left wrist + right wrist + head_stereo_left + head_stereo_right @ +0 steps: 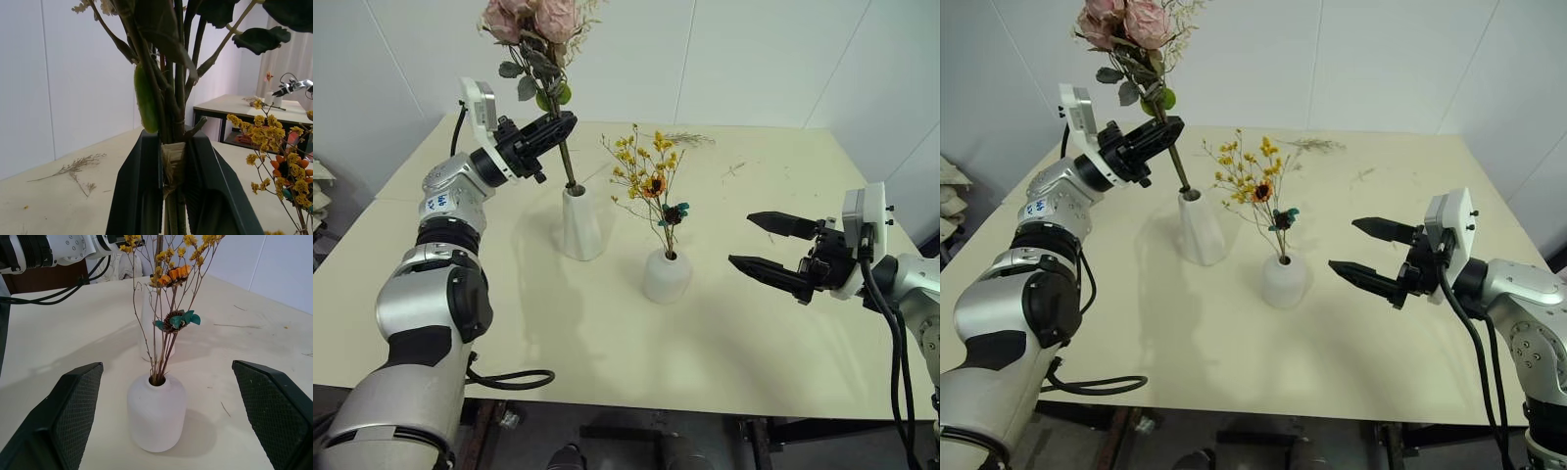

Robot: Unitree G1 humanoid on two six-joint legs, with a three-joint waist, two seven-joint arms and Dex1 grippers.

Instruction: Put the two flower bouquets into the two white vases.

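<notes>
A dried sprig lies on the cream table (far edge, bloomless).

A pale cream tabletop stands against white panelled walls. Beyond the tabletop, a second table stands before a light curtain.

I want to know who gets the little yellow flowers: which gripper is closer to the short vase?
Right. The right gripper hangs open just beside the short vase. The left gripper is farther off, up above the tall vase, shut on the rose bouquet.
</notes>
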